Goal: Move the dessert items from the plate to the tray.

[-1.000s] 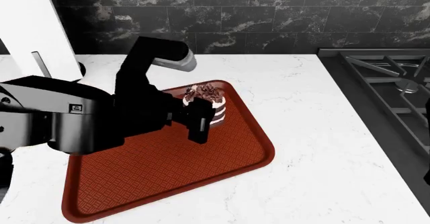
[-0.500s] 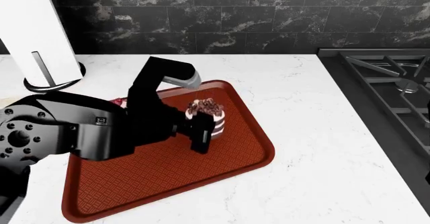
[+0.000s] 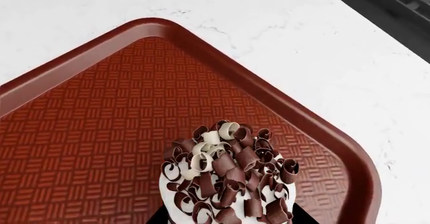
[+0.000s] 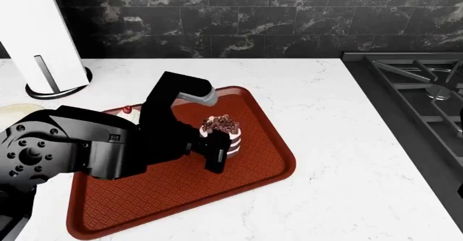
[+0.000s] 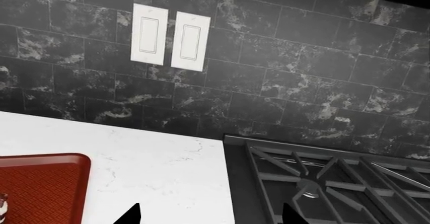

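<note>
Left gripper (image 4: 219,150) pinching the layered cake (image 4: 221,130) over the tray (image 4: 255,168), release apparently remaining; the cupcake (image 4: 128,110) peeks out behind the arm, placement unclear; right gripper's tips appear spread, holding nothing.

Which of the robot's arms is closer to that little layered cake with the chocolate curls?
Left. Its end effector is right at the brown-and-white layered cake over the dark-red tray; the right one points toward the wall.

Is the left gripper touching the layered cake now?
Yes. In the head view the left gripper overlaps the layered cake, pinching it.
</note>
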{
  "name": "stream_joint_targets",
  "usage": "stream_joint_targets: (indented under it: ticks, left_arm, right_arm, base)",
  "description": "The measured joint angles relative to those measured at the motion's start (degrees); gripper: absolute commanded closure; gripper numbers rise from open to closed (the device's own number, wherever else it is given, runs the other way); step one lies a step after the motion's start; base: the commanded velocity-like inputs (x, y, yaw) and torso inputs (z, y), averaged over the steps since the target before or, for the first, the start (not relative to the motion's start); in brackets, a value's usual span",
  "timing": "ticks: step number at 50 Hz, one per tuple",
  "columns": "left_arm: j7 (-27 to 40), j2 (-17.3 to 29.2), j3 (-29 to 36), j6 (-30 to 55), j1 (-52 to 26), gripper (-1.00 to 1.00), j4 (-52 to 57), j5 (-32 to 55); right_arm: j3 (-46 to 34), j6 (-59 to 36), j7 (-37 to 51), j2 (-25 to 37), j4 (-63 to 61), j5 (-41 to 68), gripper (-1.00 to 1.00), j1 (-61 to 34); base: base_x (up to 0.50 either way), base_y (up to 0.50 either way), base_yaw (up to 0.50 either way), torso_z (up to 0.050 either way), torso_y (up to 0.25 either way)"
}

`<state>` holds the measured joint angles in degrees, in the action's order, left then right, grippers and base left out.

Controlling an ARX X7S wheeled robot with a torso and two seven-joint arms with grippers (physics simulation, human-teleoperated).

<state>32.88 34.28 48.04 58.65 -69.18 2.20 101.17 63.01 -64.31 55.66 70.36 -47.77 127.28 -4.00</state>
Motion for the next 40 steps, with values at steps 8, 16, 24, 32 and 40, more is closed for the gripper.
stream_joint_targets:
  ticks: [8,16,24,32,40]
  left_arm:
    - [0.2,0.2,0.2,0.1,0.0,1.00,0.1,0.2]
    - [0.5,0.3,0.2,0.1,0.0,1.00,0.4,0.4]
    - [0.5,0.3,0.4,0.2,-0.2,1.00,0.4,0.5]
    - [0.4,0.2,0.2,0.1,-0.6,-1.00,0.4,1.3]
    - [0.6,0.3,-0.1,0.0,-1.0,-1.00,0.3,1.3]
  right_arm:
    - [0.2,0.0,0.1,0.1,0.0,0.2,-1.00,0.0]
    - [0.6,-0.2,0.3,0.0,0.1,0.6,-1.00,-0.1]
    - [0.7,-0.4,0.3,-0.1,0.1,0.6,-1.00,-0.1]
    - [0.6,-0.5,0.1,-0.3,0.1,0.4,-1.00,-0.1]
    - [0.4,-0.6,0.0,-0.5,0.2,0.2,-1.00,-0.2]
  base:
    - [0.00,0.00,0.00,0.000,0.001]
    - [0.00,0.00,0.00,0.000,0.001]
    - [0.00,0.00,0.00,0.001,0.000]
    - [0.00,0.00,0.00,0.000,0.001]
    - [0.00,0.00,0.00,0.000,0.000]
